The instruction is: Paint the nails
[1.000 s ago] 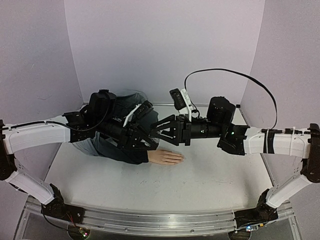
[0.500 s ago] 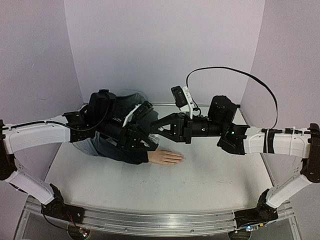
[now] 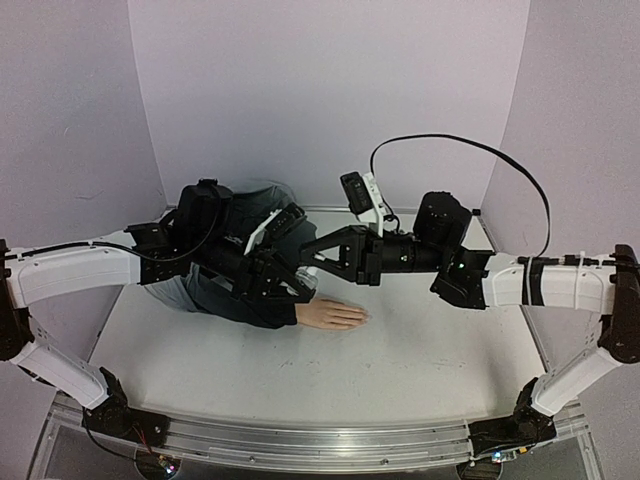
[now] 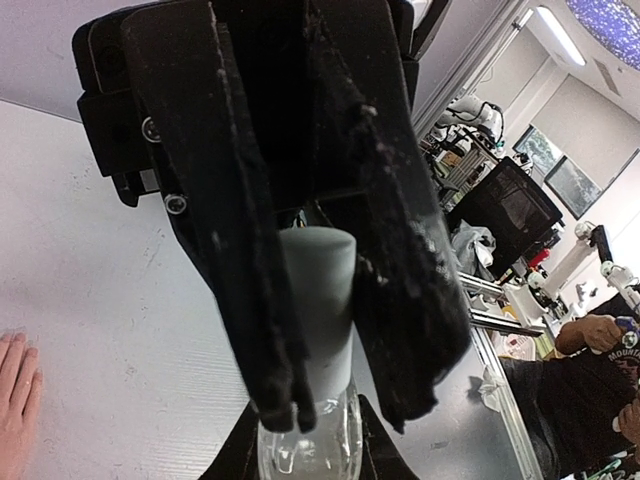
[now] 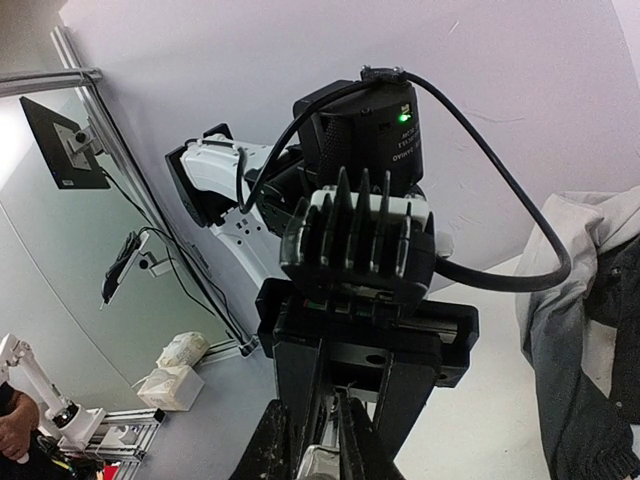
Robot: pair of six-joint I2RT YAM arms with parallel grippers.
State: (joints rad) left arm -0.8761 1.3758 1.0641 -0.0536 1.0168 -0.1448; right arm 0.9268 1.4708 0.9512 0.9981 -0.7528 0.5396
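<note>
Left wrist view: the left gripper (image 4: 345, 405) jaws clamp a grey-capped clear glass bottle (image 4: 318, 290). The right gripper (image 3: 312, 262) jaws flank its body, grip unclear. Below both jaws, the pale mannequin hand rests on the white table (image 3: 430, 360), with lilac walls (image 3: 300, 90) around.

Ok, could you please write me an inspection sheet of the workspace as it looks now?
Surface: white table, faint marks, no spill seen.
Job's things: hand lies flat, fingers pointing to the right side; nails too small to judge; dark sleeve behind it.
Clutter: nothing seen.
Grippers: left gripper, jaws shut on the grey cap; right gripper appears to hold the clear bottle under that cap, above the sleeve.
Cables: black cable loops high above the table on the right.
Surroundings: lilac walls; the left wrist view shows a person and a monitor beyond the table.
</note>
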